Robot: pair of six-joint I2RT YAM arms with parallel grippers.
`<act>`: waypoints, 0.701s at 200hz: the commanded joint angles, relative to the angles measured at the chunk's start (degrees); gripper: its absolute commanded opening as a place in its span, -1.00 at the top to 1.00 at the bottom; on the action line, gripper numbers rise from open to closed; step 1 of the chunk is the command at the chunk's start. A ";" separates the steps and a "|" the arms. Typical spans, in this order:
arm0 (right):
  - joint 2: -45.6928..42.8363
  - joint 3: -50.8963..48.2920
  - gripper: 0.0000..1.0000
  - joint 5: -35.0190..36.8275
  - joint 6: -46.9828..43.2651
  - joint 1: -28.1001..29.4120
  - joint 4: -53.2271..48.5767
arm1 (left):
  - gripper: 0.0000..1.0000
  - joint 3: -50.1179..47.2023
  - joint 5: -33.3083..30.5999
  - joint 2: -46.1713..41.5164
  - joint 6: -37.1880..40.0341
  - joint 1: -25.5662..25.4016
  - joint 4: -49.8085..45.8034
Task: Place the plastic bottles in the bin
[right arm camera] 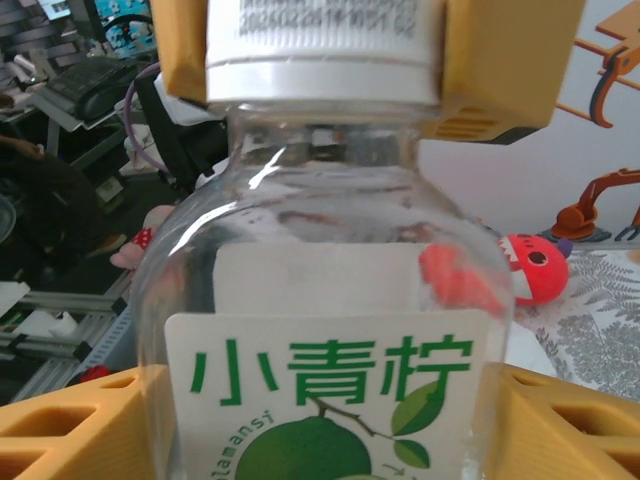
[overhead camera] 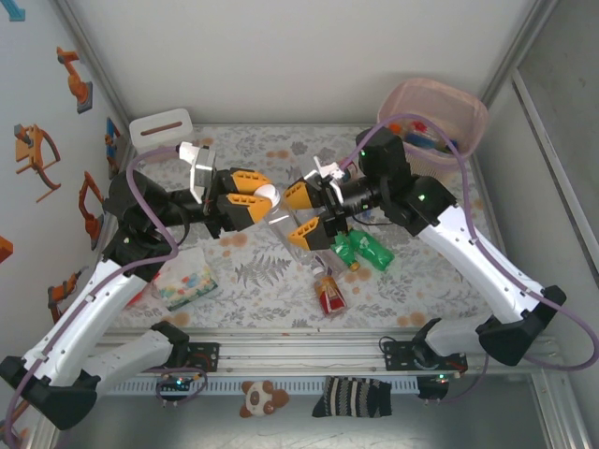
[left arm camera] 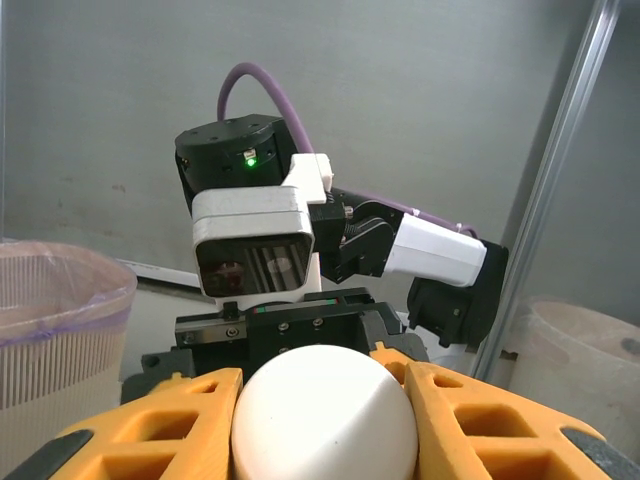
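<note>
Clear bottle (right arm camera: 330,300), green-lettered label with a lime picture, is held up off the worktop (overhead camera: 253,159) over its middle, tilted between the two arms. White cap (right arm camera: 320,50) points up towards the left arm.

Left fingers (left arm camera: 150,420) are nearly shut, clamped on either side of the white cap. From the left wrist the cap's top sits snug between the orange pads.

Right fingers (right arm camera: 70,425) stand mostly open on both sides of the bottle's body, right against it. Can't tell if they're actually squeezing it.

Bin (overhead camera: 468,108) stands at the far right corner, well apart from the held bottle, with coloured bottles (overhead camera: 426,138) inside.

Two green bottles (overhead camera: 363,251) lie on the worktop just under the right arm. A red-label bottle (overhead camera: 328,292) lies near them towards the front edge.

Dotted packet (overhead camera: 187,281) is under the left arm. White slotted box (overhead camera: 161,126) sits at the far left.
</note>
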 commanded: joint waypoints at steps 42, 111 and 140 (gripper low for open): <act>0.09 1.50 -0.22 -1.63 -1.79 0.70 -2.92 | 1.00 2.08 0.00 -1.37 2.52 -0.38 0.52; -1.02 3.26 -0.16 3.01 -1.70 0.61 -4.51 | -0.20 1.49 -7.31 -4.21 7.03 -0.30 -5.53; -1.85 5.03 -0.17 9.40 0.18 -0.99 -5.72 | -0.40 0.33 -13.98 -7.06 9.94 -0.24 -9.37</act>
